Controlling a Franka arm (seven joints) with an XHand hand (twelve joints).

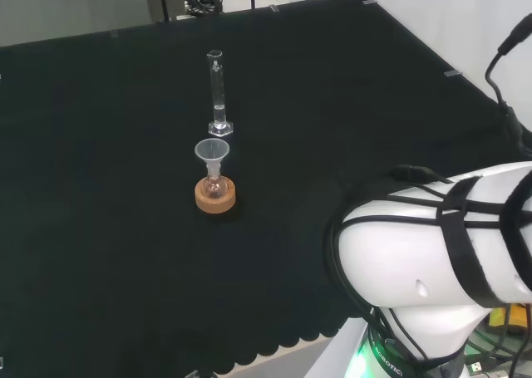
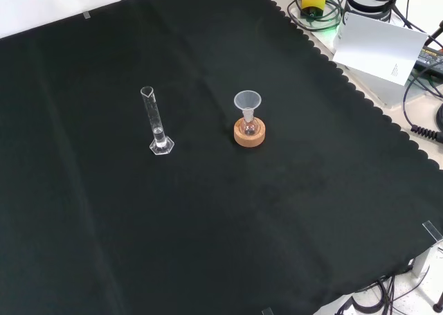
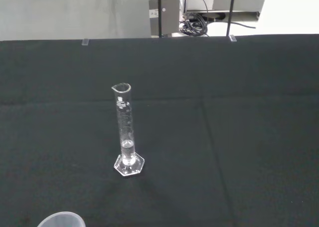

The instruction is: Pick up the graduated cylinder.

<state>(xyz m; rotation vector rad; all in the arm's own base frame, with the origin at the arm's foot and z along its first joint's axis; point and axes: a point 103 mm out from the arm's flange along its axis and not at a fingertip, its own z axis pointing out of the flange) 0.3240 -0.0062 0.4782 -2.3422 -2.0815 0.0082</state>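
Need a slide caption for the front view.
Cylinder stands upright on black cloth, left of a funnel in a flask on a cork ring.

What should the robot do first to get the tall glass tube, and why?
Probably move the arm toward the graduated cylinder first. It stands upright and untouched on the black cloth, apart from the funnel in the flask on the cork ring, so the approach should steer clear of that funnel.
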